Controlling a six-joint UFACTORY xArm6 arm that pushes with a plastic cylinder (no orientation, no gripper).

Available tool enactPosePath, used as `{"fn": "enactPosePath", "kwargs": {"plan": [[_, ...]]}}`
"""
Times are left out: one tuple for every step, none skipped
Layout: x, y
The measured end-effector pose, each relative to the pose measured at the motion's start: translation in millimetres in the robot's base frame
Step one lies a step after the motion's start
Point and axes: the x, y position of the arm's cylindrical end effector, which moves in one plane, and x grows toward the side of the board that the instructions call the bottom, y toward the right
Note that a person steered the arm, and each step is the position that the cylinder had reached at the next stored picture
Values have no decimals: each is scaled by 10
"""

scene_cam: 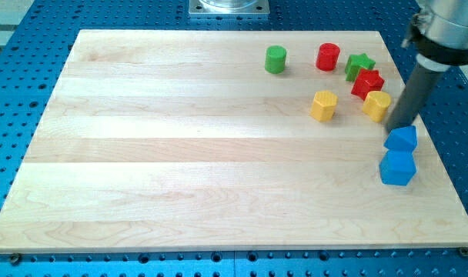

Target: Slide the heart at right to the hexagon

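A yellow heart [377, 105] lies near the board's right edge. A yellow hexagon [324, 105] lies a short way to its left, with a gap between them. My dark rod comes down from the view's top right. My tip [396, 125] rests on the board just right of the heart and slightly below it, touching it or nearly so. It is also just above a blue block [402, 139].
A red star-like block [367, 82] sits right above the heart, with a green star [359, 65] behind it. A red cylinder [328, 57] and a green cylinder [275, 59] lie near the top. A blue cube [396, 168] lies below the first blue block, near the board's right edge [442, 165].
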Motion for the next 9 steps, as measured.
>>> {"fn": "enactPosePath", "kwargs": {"plan": [[-290,30],[-405,-463],[-137,-725],[175,-908],[-190,-1194],[-269,-1341],[-157,-1488],[-90,-1257],[-166,-902]]}}
